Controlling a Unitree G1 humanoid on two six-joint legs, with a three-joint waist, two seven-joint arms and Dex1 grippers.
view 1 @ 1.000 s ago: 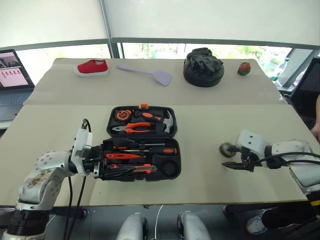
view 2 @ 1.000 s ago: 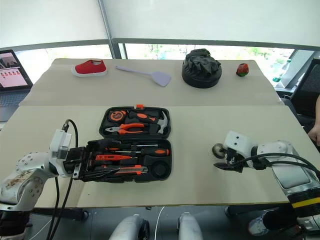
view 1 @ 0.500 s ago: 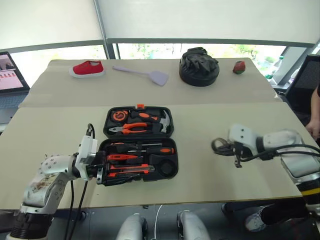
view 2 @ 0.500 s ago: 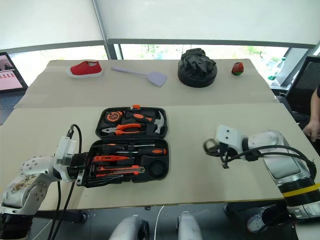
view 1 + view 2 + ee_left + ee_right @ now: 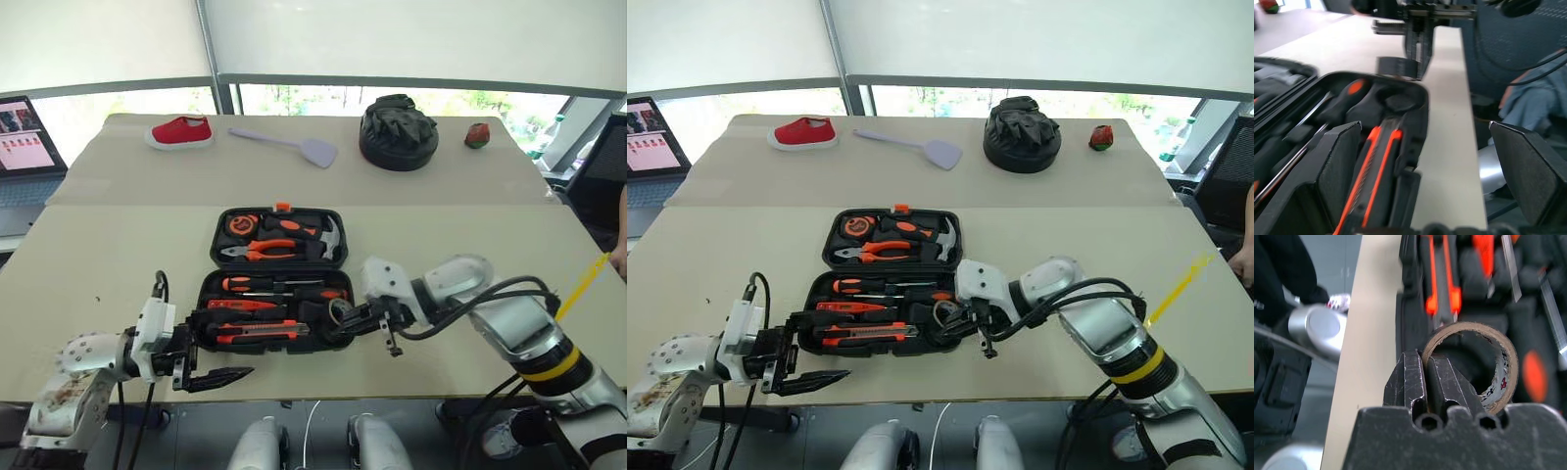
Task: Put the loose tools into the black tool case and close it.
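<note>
I've got the tape ring (image 5: 1476,363) pinched by its wall in my right gripper (image 5: 1422,369), fingers closed tight on it, and it hangs right over the round slot at the right end of the black tool case (image 5: 277,294), not yet dropped in as far as I can judge. The case sits open in the middle of the desk (image 5: 118,255), lid half lying flat toward the far edge, tray half toward the near edge.

Looking into the tray: two black-and-orange screwdrivers (image 5: 284,285), the slim orange screwdriver (image 5: 240,305) and the utility knife (image 5: 260,329) are all lying in their slots. The pliers (image 5: 260,251) and hammer (image 5: 328,235) rest in the lid half. So by my count the ring is the last loose piece.

My left gripper (image 5: 211,372) hangs at the near edge of the desk, just off the case's near-left corner, fingers spread wide and holding nothing.

What's left, as I read it: lower the ring into that round recess, let go, back the right arm out, then swing the lid over and press it down until the orange latch (image 5: 282,207) catches. The left gripper looks well placed to steady the tray for that.
</note>
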